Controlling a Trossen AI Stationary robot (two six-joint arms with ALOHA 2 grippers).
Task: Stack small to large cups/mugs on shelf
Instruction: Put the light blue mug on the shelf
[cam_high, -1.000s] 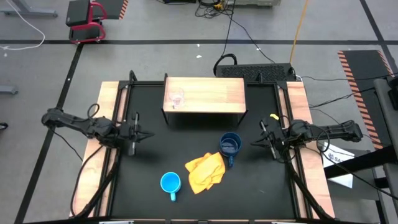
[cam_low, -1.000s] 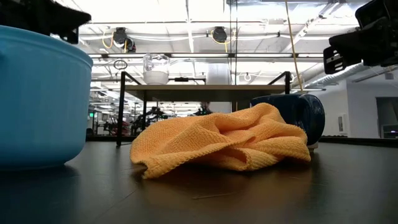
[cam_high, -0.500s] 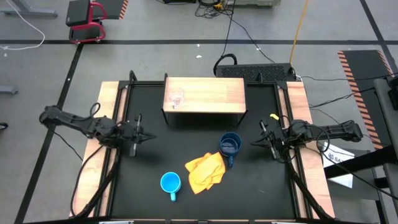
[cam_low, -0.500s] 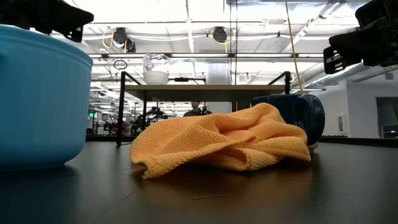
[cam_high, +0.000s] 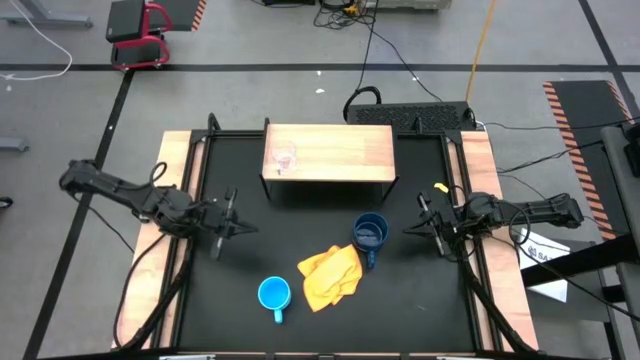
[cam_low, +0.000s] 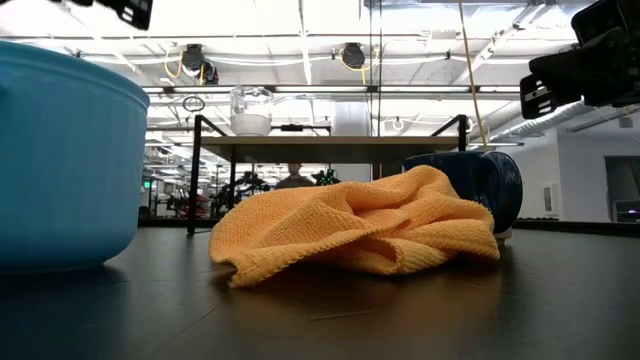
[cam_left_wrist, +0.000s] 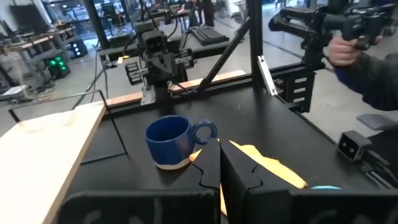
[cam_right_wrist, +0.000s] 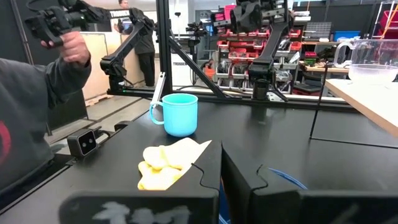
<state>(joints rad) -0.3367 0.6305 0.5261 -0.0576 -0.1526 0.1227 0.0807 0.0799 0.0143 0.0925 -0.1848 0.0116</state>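
The clear glass cup stands on the left part of the wooden shelf at the table's far side; it also shows in the low view. The dark blue mug stands upright on the black table, right of centre, and shows in the left wrist view. The light blue mug stands near the front edge, and shows in the right wrist view. My left gripper is shut and empty above the table's left part. My right gripper is shut and empty, right of the dark blue mug.
A crumpled yellow cloth lies between the two mugs, touching the dark blue mug's near side. Light wooden rails run along both table sides. A person's hand with a controller shows beyond the table.
My left gripper has moved toward the table's right and slightly toward the near edge, and has risen in the low view. Its fingers stay shut. The cups, the cloth and my right arm have kept still.
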